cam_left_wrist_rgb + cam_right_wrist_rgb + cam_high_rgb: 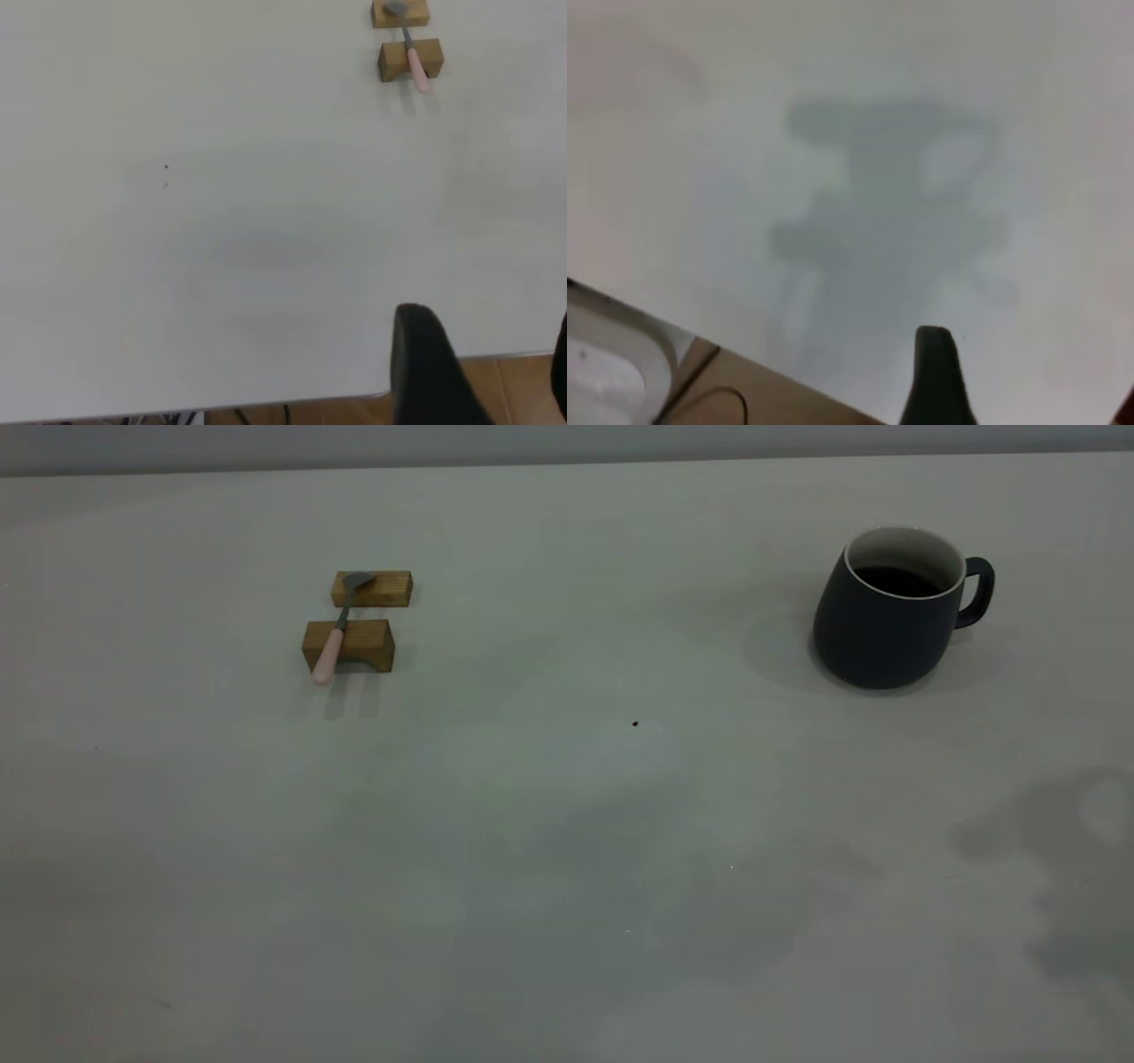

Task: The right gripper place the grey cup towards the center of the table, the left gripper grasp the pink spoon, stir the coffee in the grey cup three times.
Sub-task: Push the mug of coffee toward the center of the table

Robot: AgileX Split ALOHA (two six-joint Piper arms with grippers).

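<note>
Over toward the table's (567,850) far left, the pink spoon (334,638) bridges two wooden blocks (350,645), handle nearward. Far right stands the grey cup (890,615), handle rightward. The left gripper is part open, the right one open.

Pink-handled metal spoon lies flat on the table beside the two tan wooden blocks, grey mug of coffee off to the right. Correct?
Not quite. The pink-handled metal spoon isn't flat on the pale grey table; it rests across the two tan wooden blocks, as the exterior view shows. The dark grey mug holding dark coffee does stand to the right.
</note>
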